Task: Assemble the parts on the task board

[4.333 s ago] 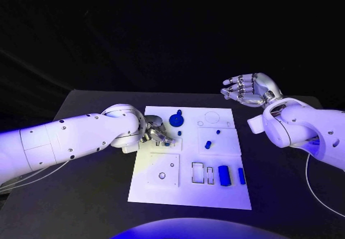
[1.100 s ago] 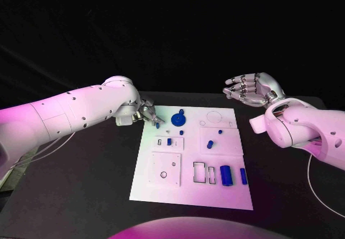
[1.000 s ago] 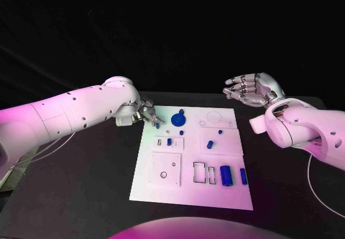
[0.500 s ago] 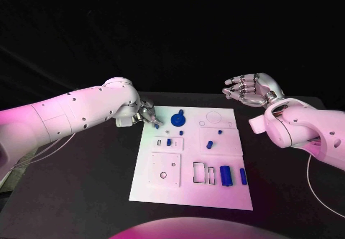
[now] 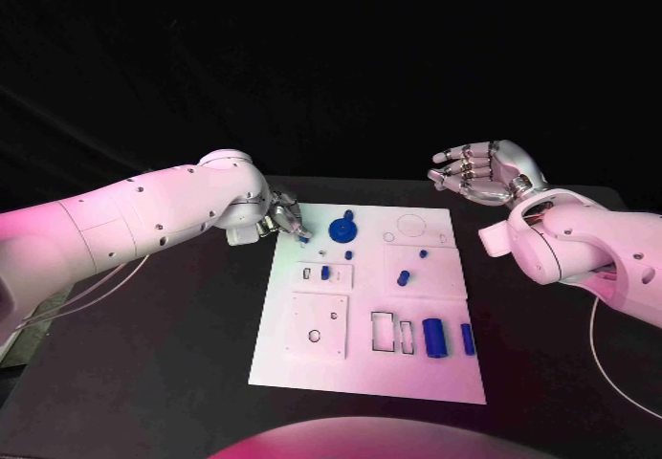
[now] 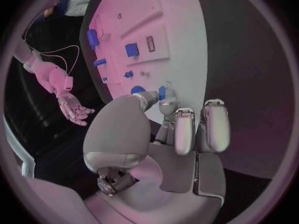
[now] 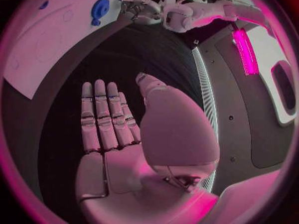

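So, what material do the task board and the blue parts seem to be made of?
Task board: probably matte white plastic; flat, even, no glare. Blue parts, such as the round one: likely plastic too; solid uniform colour, smooth moulded shapes. The pictures cannot confirm either.

White task board (image 5: 365, 368) flat mid-table w/ small blue parts (image 5: 433, 337).

Overhead head camera, two wrist fisheyes

Left hand (image 5: 286, 220) low, fingers curled, pinching a small blue part (image 6: 162, 92). Right hand (image 5: 478, 172) raised, palm inward, fingers spread, holding nothing.
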